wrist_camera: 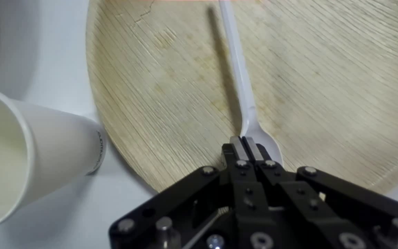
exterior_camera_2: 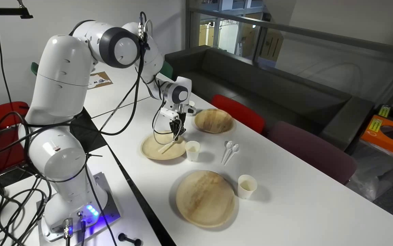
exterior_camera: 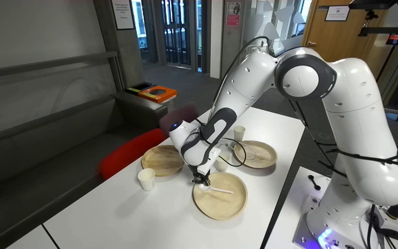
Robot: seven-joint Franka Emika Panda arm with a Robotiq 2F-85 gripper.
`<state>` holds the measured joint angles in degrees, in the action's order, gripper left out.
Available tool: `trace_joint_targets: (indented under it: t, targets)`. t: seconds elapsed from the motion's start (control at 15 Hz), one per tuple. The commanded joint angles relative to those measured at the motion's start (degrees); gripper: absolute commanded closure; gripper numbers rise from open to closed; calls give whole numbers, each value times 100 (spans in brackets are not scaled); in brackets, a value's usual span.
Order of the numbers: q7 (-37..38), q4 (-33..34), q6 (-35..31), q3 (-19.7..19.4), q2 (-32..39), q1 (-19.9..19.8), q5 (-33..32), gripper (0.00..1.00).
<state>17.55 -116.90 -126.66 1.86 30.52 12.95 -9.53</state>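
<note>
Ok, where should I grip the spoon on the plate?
Probably mid-handle on the spoon, from above, closing across its width: that stretch is slim, straight and well inside the plate. The spoon's bowl is wider and, in the wrist view, partly hidden by the closed end effector.

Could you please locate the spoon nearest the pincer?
In the wrist view, the spoon shows against the plate, by the pincer, right of the cup.
</note>
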Motion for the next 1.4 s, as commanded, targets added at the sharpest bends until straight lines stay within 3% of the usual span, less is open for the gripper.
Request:
trace_joint_targets:
  t: [0.0, 0.27, 0.4, 0.73, 0.93, 1.0, 1.07, 1.13, 1.2, 1.33]
  targets:
    - [8, -426, -8, -56, -390, 63, -202, 99]
    - [-242, -716, 16, 13, -600, -5, -232, 99]
    - [-291, -918, -313, 65, -733, -80, -104, 99]
    - [-804, -1314, -1309, 378, -955, -439, 839, 99]
    - [-1150, -1336, -1361, 487, -948, -541, 1277, 99]
    - [-1206, -1329, -1327, 501, -940, -556, 1357, 97]
    - [-1239, -1324, -1309, 501, -931, -561, 1395, 72]
    - [-1254, -1315, -1298, 503, -923, -567, 1434, 80]
    - [-1259, -1307, -1288, 495, -917, -561, 1460, 95]
    - [-1260, -1294, -1278, 482, -902, -548, 1472, 98]
